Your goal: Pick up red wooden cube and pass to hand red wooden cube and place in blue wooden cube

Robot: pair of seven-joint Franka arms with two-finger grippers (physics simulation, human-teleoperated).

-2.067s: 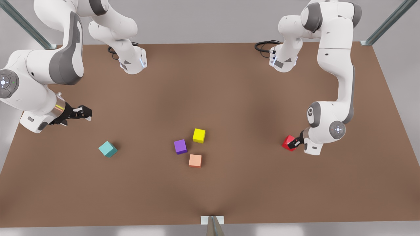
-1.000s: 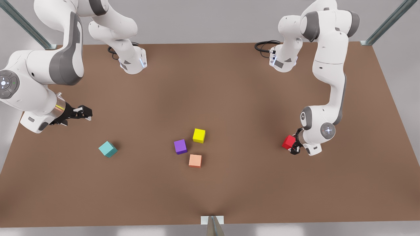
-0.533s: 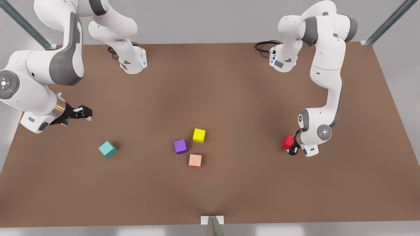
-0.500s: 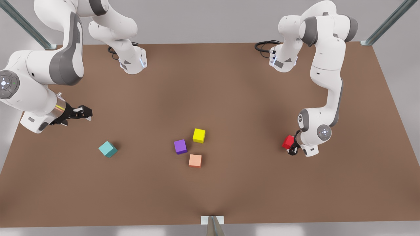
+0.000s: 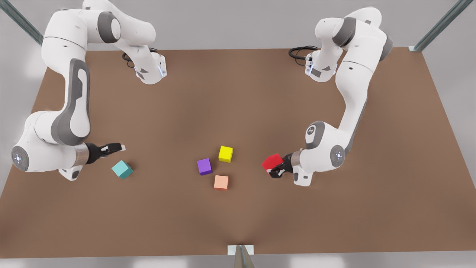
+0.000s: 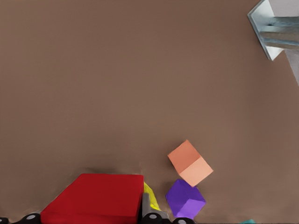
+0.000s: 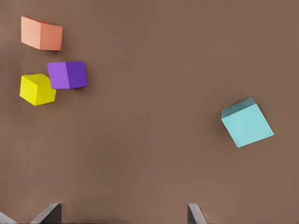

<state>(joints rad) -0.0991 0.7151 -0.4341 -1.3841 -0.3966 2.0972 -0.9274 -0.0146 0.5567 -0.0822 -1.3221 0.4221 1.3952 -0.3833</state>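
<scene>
Fingers of left gripper (image 5: pixel 277 169) pinching red wooden cube (image 5: pixel 272 162) above worktop (image 5: pixel 260 93), carrying level toward hand (image 5: pixel 115 148), spread fingers (image 7: pixel 194 213), waiting near blue wooden cube (image 5: pixel 122 169).

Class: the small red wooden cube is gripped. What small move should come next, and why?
Probably carry on toward the table's middle: the left gripper holds the small red wooden cube, while the right gripper, open, waits far off near the teal cube.

Blue wooden cube (image 7: pixel 246 123) apart from purple cube (image 7: pixel 67 74), yellow cube (image 7: pixel 37 89).
</scene>
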